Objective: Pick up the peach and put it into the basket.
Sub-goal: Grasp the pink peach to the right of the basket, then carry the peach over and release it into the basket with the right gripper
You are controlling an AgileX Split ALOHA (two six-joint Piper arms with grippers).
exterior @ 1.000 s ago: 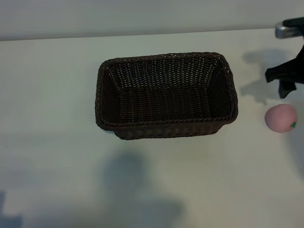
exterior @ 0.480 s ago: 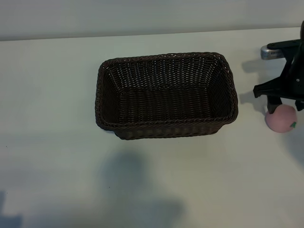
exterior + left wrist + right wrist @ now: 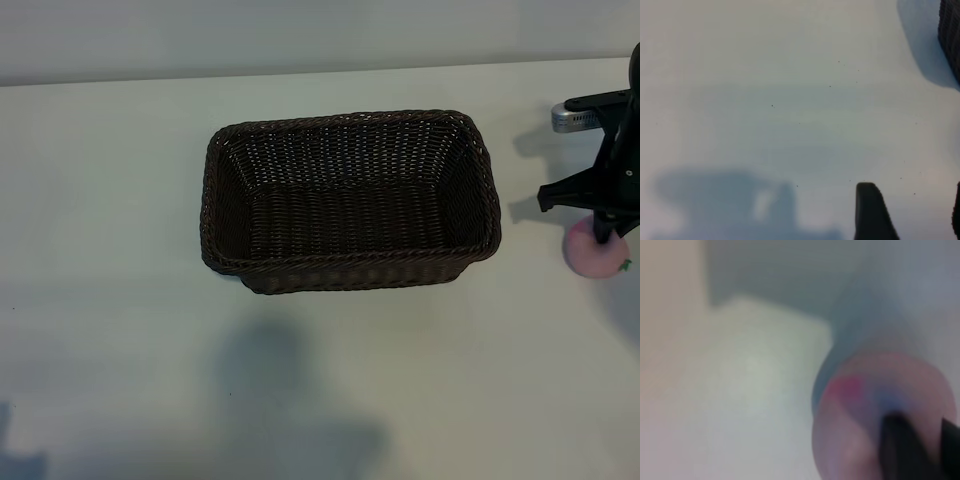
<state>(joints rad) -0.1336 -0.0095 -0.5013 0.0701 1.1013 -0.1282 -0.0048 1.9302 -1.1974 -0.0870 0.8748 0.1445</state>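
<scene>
Wicker basket (image 3: 350,200) is set mid-table, the peach (image 3: 592,255) lies well apart off its right end, pressed from above by the right gripper (image 3: 604,236), whose finger spread cannot be told, while the left gripper (image 3: 912,215) is held parted.

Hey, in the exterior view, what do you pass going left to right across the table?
Bare table → basket → right gripper down on the peach, at the right edge. Gripper and peach overlap, so no order between those two.
</scene>
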